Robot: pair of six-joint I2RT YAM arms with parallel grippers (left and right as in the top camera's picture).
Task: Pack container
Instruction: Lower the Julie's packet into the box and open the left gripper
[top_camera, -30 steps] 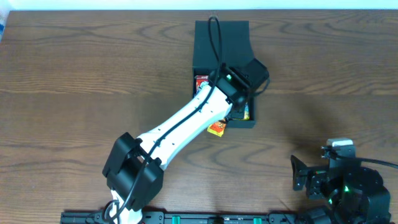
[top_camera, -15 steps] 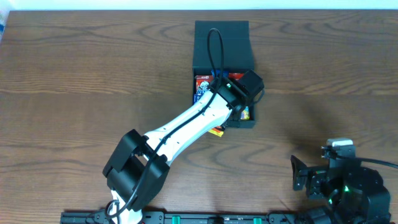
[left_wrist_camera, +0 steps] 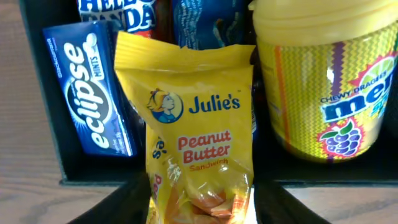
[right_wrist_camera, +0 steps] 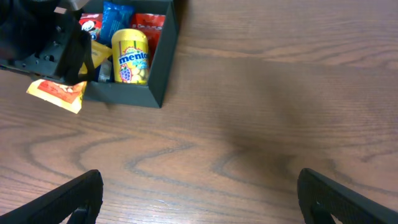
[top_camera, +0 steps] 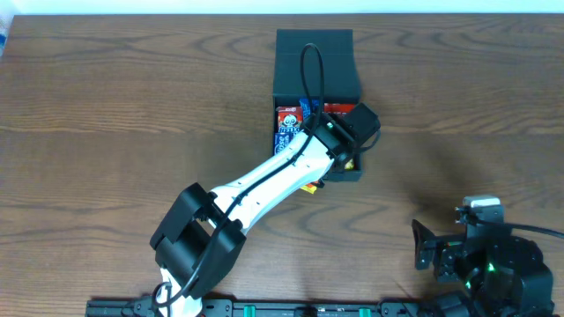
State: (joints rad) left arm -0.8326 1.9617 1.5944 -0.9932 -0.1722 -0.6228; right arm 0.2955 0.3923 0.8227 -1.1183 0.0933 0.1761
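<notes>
Dark matte container (top_camera: 345, 175) sits on the wood-grain table (top_camera: 132, 114), at the far centre, resting flat. Its lid (top_camera: 317, 62) is folded back on the far side, leaving the box open at the top.

Left arm (top_camera: 264, 180): extended diagonally from the near edge of the table to the near side of the container.

Left gripper (left_wrist_camera: 200, 202): positioned at the container's near wall. The jaws are clamped on the lower end of a yellow packet (left_wrist_camera: 199, 130), one finger (left_wrist_camera: 121, 205) on each side.

Packet: printed "Julie's Peanut Butter". The upper end lies inside the container. The lower end projects outward over the near wall, as the right wrist view shows.

Contents beside the packet:
- Blue mints box (left_wrist_camera: 90, 93), to the left in the left wrist view.
- Yellow jar (left_wrist_camera: 323, 81), to the right in that view.
- Further blue and red packs behind; their labels are mostly cut off.

Right gripper (right_wrist_camera: 199, 183): positioned near the right front corner of the table, well apart from the container. The jaws are spread wide and grasp nothing.
</notes>
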